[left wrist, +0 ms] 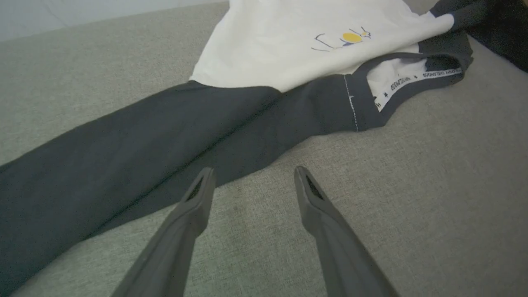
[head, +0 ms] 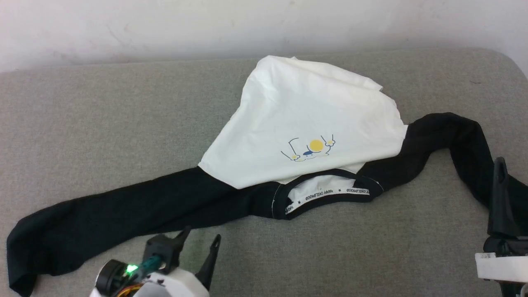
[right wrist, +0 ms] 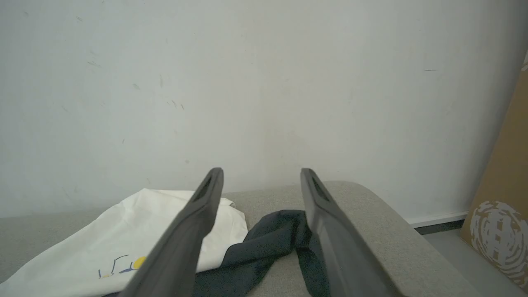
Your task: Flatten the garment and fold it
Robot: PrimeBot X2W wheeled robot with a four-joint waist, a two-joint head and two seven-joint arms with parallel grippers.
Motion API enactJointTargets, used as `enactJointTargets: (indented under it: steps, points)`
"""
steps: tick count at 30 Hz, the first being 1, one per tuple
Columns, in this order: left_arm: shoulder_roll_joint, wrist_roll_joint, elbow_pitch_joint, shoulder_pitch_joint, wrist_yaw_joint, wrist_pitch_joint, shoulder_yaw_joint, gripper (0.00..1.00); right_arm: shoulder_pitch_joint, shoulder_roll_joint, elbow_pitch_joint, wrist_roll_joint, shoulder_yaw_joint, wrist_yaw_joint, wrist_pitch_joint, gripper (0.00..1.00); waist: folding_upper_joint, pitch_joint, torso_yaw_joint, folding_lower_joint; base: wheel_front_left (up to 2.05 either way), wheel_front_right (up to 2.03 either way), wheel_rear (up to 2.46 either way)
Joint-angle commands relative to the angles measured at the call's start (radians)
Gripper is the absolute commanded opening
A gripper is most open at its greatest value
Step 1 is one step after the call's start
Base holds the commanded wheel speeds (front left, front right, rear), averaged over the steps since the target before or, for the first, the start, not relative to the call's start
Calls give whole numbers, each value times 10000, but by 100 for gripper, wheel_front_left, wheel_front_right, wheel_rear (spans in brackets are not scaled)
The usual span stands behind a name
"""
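Nearest, the left gripper [left wrist: 253, 177] hovers spread and empty just short of a long black sleeve [head: 103, 222] of the shirt [head: 305, 119], lying sideways across the grey cushion [head: 82, 123]. The right gripper [right wrist: 262, 177], also spread and empty, stands beside the twisted sleeve [head: 453, 132]. Beyond both, the white body lies bunched toward the wall [head: 165, 24].

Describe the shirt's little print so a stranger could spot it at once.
On the grey padded surface by the pale wall lies a T-shirt, white in the body with black sleeves trailing to both sides. On the white cloth, just above the black collar in the head view, sits the print: a small yellow disc with thin dark lines, the shirt's only coloured mark.
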Motion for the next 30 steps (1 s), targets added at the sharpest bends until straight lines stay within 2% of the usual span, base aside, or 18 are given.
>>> enactJointTargets:
  steps: [1,14,29,30]
  points:
    - [59,144,172,-367,-87,89,-139,100,29,20,17,56,22,-7,-46,100,0,33,-3,0,0,0,0]
    - [383,802,1478,-1980,-475,627,-1039,100,-208,20,-12,39,189,-7,-63,100,0,622,-316,0,0,0,0]
    - [231,826,2719,-2937,-393,443,-1201,100,-496,20,52,56,200,-7,-151,100,0,1083,-622,0,0,0,0]
    - [209,766,2784,-2962,-408,383,-1202,42,-505,20,56,57,195,-7,-156,100,0,1099,-623,0,0,0,0]
